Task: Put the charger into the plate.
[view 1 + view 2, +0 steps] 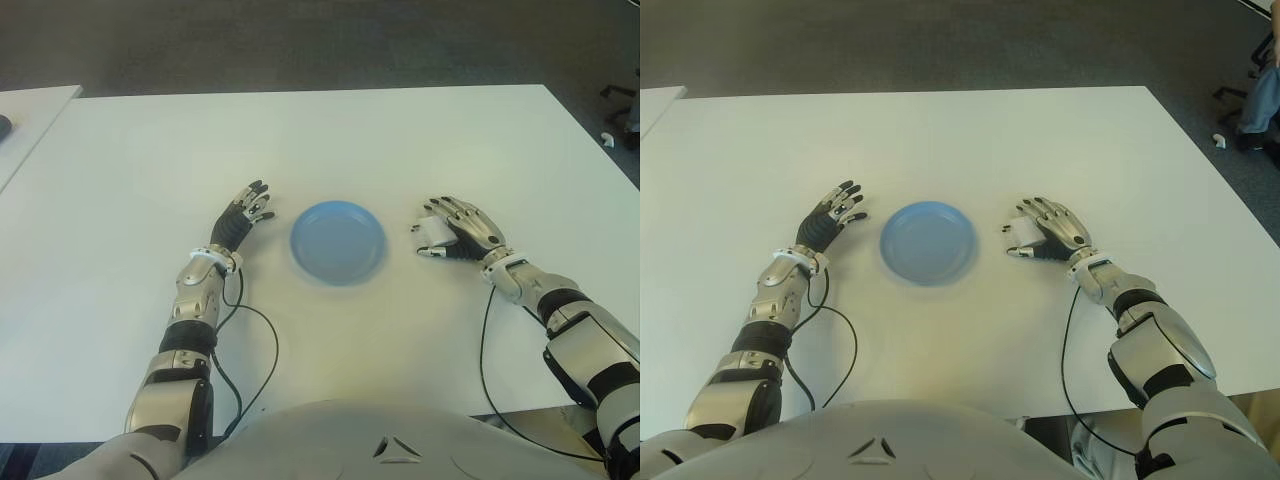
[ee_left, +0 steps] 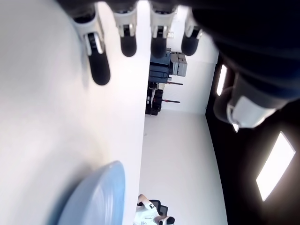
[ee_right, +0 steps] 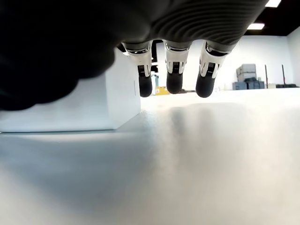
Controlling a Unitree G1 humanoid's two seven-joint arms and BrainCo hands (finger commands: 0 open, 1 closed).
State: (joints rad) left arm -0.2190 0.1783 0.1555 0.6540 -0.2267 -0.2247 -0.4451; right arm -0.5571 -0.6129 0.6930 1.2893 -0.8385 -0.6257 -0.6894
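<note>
A round blue plate [image 1: 338,241] lies in the middle of the white table [image 1: 330,140]. The charger [image 1: 433,231], a small white block, sits on the table to the right of the plate. My right hand [image 1: 462,226] is over and beside it, fingers stretched out flat and not closed around it; the thumb shows at the block's near side. In the right wrist view the charger [image 3: 70,105] stands on the table under the palm, with the fingertips [image 3: 174,82] above the surface. My left hand [image 1: 245,213] shows left of the plate, fingers spread, holding nothing.
Black cables [image 1: 262,340] trail from both wrists across the near part of the table. A second table's corner [image 1: 30,105] is at the far left. A person's leg [image 1: 1265,95] and a chair base show on the floor past the far right edge.
</note>
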